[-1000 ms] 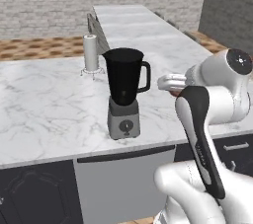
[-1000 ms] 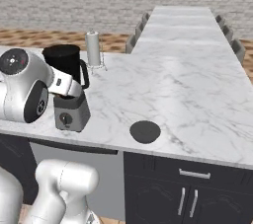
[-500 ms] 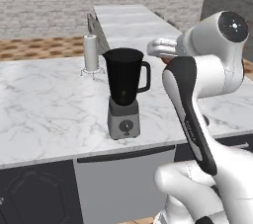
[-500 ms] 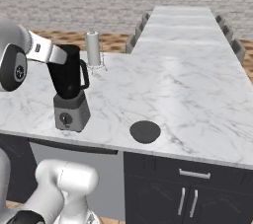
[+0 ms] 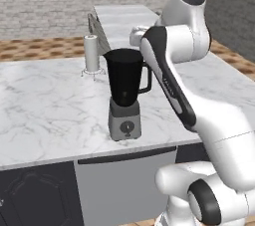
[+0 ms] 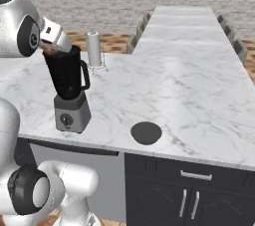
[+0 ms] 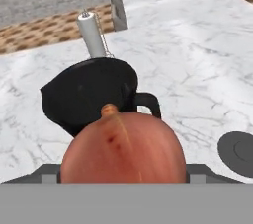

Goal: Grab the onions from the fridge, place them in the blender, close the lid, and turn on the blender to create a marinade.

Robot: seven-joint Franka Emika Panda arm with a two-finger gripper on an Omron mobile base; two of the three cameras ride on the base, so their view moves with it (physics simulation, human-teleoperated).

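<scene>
My gripper (image 6: 50, 46) is shut on one maroon-red onion (image 7: 123, 146), which hides the fingertips in the hand view. It hangs just over the open mouth of the dark blender jar (image 6: 65, 72) (image 5: 125, 77) (image 7: 88, 96), which stands on its grey base with a round dial (image 5: 124, 126). The round black lid (image 6: 146, 133) (image 7: 240, 150) lies flat on the marble counter to the blender's right, near the front edge. The fridge is out of view.
A small white cylinder on a stand (image 5: 91, 52) (image 6: 94, 49) stands behind the blender. Grey chair backs (image 6: 138, 36) line the far side of the counter (image 6: 199, 85). Dark cabinets with handles (image 6: 195, 175) sit below the front edge.
The arm has risen and swung left, carrying the onion from beside the blender's handle to just above the jar's mouth. The blender and lid have not moved.
</scene>
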